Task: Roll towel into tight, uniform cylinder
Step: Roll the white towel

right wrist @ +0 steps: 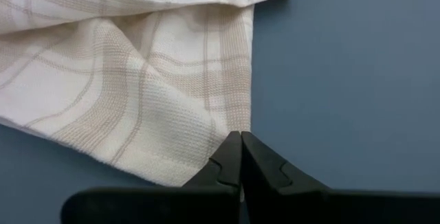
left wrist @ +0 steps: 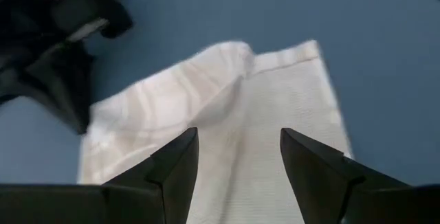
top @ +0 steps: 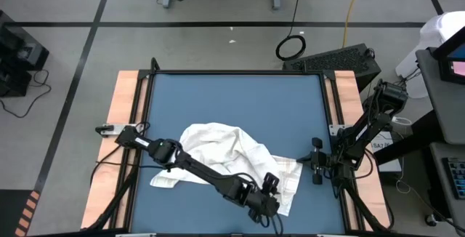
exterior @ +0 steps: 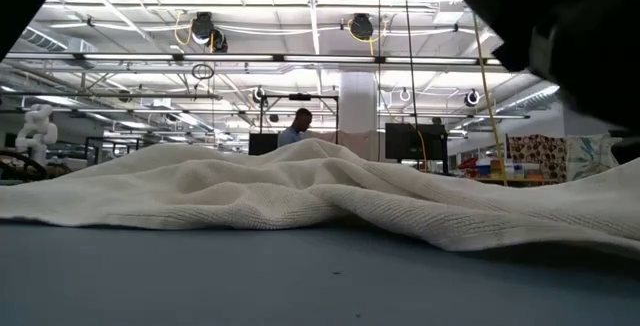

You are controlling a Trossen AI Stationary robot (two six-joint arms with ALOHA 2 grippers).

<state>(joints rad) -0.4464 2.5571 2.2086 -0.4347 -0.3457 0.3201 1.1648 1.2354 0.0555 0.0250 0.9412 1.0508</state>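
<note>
The white towel (top: 218, 150) with faint checked lines lies crumpled on the blue mat (top: 240, 99), bunched toward the left and spread flatter toward its near right corner. It spans the width of the low view (exterior: 300, 181). My left gripper (top: 270, 186) is open over that near right part; in the left wrist view its fingers (left wrist: 239, 148) stand apart over the cloth (left wrist: 240, 107). My right gripper (top: 305, 161) is shut, its tips (right wrist: 240, 138) at the towel's right edge (right wrist: 249, 80). My right gripper's shut fingertips come in level from the table's right side and stand at the hemmed right edge of the towel (right wrist: 237, 124), near a corner that lies flat on the mat. I cannot tell whether they touch the cloth.
Wooden strips (top: 123, 121) border the mat on both sides. Bare mat lies beyond the towel toward the far edge. A dark keyboard-like object (top: 334, 59) sits off the far right corner. A person (exterior: 298, 126) shows far off in the room.
</note>
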